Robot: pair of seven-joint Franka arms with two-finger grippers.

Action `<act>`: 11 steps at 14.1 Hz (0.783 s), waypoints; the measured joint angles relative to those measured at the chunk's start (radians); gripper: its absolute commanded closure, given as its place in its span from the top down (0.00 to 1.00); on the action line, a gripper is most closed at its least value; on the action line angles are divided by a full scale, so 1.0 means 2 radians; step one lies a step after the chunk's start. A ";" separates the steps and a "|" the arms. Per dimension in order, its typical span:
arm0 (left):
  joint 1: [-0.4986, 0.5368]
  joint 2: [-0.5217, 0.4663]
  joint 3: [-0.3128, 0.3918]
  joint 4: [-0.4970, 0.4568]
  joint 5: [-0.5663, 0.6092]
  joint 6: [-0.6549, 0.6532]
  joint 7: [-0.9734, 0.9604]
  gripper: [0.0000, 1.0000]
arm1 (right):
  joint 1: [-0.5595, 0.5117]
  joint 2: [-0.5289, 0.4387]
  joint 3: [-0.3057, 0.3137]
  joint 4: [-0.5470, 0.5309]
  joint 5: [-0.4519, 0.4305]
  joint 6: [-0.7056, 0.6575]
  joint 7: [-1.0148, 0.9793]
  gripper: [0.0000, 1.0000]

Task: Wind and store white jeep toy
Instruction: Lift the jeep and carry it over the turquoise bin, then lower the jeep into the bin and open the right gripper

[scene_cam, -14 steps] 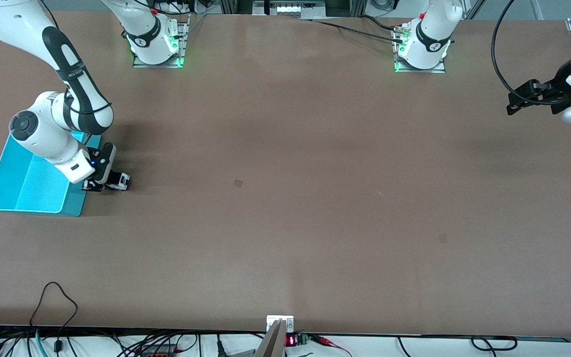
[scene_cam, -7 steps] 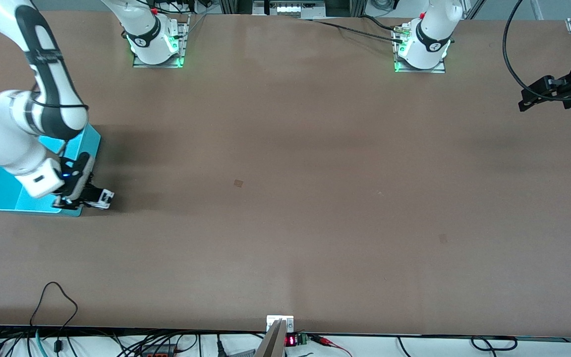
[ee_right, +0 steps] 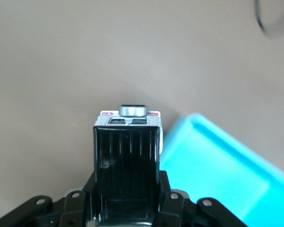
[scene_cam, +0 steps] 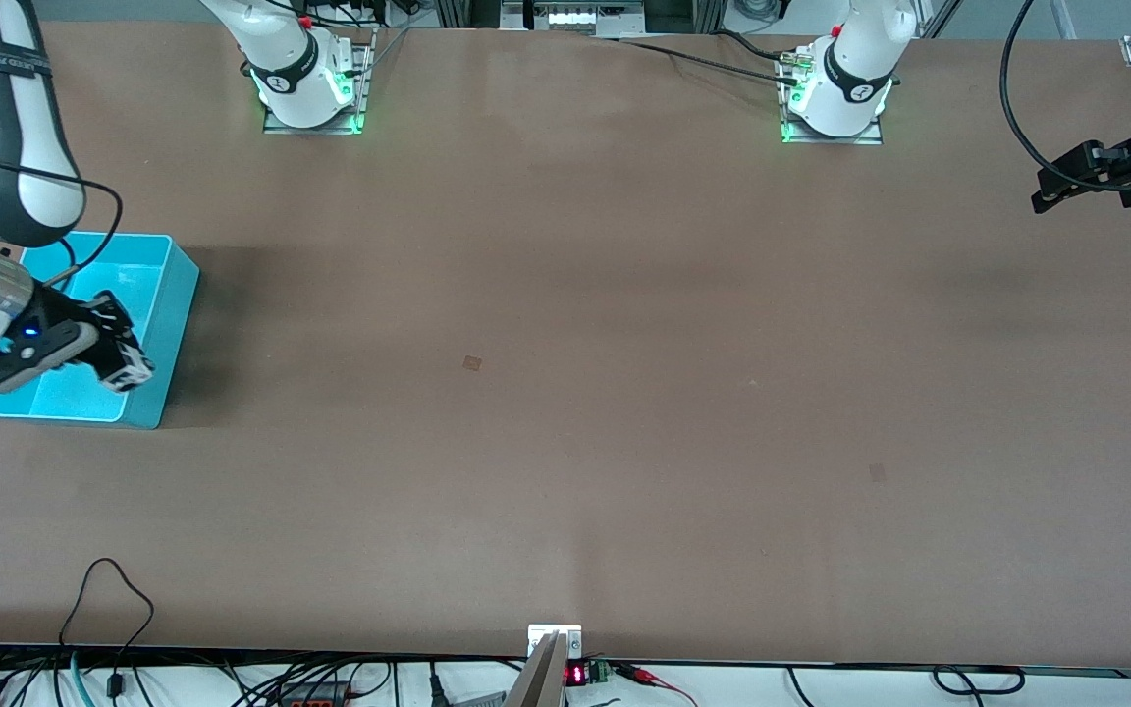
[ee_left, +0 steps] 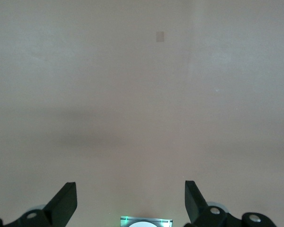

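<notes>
The white jeep toy (scene_cam: 136, 374) is held in the air by my right gripper (scene_cam: 112, 346), which is shut on it. It hangs over the turquoise bin (scene_cam: 171, 257), just inside the bin's wall that faces the table's middle. In the right wrist view the jeep toy (ee_right: 127, 161) shows its black roof and a silver spare wheel, clamped in my right gripper (ee_right: 128, 210), with the bin (ee_right: 217, 163) below and beside it. My left gripper (scene_cam: 1066, 183) waits open and empty above the left arm's end of the table, its fingers (ee_left: 65, 202) spread wide over bare tabletop.
The bin sits at the right arm's end of the table. Both arm bases (scene_cam: 308, 93) (scene_cam: 835, 98) stand along the table's edge farthest from the front camera. Cables (scene_cam: 109, 599) trail at the edge nearest it.
My right gripper has carried the jeep toy from the tabletop beside the bin to over the bin's inside. My left gripper has drawn back a little toward the table's end.
</notes>
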 measured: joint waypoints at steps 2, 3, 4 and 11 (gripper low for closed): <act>0.000 0.000 0.000 0.000 0.000 0.000 0.000 1.00 | -0.003 0.003 -0.017 -0.002 -0.026 -0.023 0.096 0.00; 0.000 0.000 0.000 0.000 0.000 0.000 0.000 1.00 | -0.004 0.006 -0.023 -0.004 -0.037 -0.031 0.140 0.00; 0.000 0.000 -0.001 0.000 0.000 0.000 0.000 1.00 | -0.004 0.013 -0.028 -0.008 -0.047 -0.033 0.174 0.00; 0.000 0.000 -0.001 0.000 0.000 0.000 0.000 1.00 | -0.042 0.061 -0.063 -0.080 -0.065 0.104 0.203 0.00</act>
